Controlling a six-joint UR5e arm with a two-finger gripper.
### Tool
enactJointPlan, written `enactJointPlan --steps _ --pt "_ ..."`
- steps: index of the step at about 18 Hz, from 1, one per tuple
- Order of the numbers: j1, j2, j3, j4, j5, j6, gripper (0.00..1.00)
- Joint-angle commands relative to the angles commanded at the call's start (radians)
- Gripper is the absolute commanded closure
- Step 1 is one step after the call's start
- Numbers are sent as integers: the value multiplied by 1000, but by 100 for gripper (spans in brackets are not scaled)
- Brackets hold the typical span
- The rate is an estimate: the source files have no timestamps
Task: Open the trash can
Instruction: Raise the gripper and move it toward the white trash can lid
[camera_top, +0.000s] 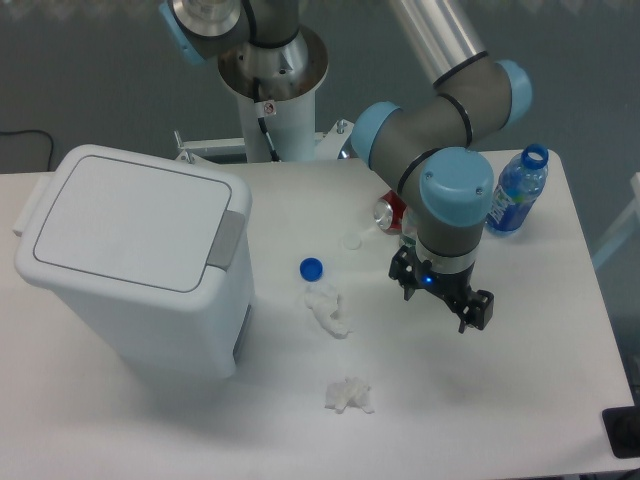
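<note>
Trash can (135, 262), lid shut, sits well right of my gripper (443, 297); jaws prob. open, empty; latch tab (229, 239) faces me.

red can (389, 212) lying mostly hidden behind the arm, black object (622, 432) being cropped by the right edge

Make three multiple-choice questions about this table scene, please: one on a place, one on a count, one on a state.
1. Where is the blue cap?
A. between trash can and gripper
B. on the lid
C. on the bottle

2. How many crumpled tissues lie on the table?
A. one
B. two
C. four

3. The trash can lid is:
A. removed
B. raised
C. closed

Answers: 1 A, the cap lies on the table between them. 2 B, one near the cap, one nearer the front edge. 3 C, the lid lies flat.
</note>
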Motion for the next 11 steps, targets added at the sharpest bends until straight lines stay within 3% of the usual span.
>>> enactJointPlan --steps 3,6,8,9,10,11 --pt "-3 25 -2 0 -58 -29 0" --pt "-37 48 29 12 -80 -250 0" --pt "-48 69 52 11 -89 -295 21" --pt "-46 87 49 9 -113 -327 41" --pt "-41 103 48 9 -153 -354 55" --pt "-41 115 46 8 -196 -387 56"
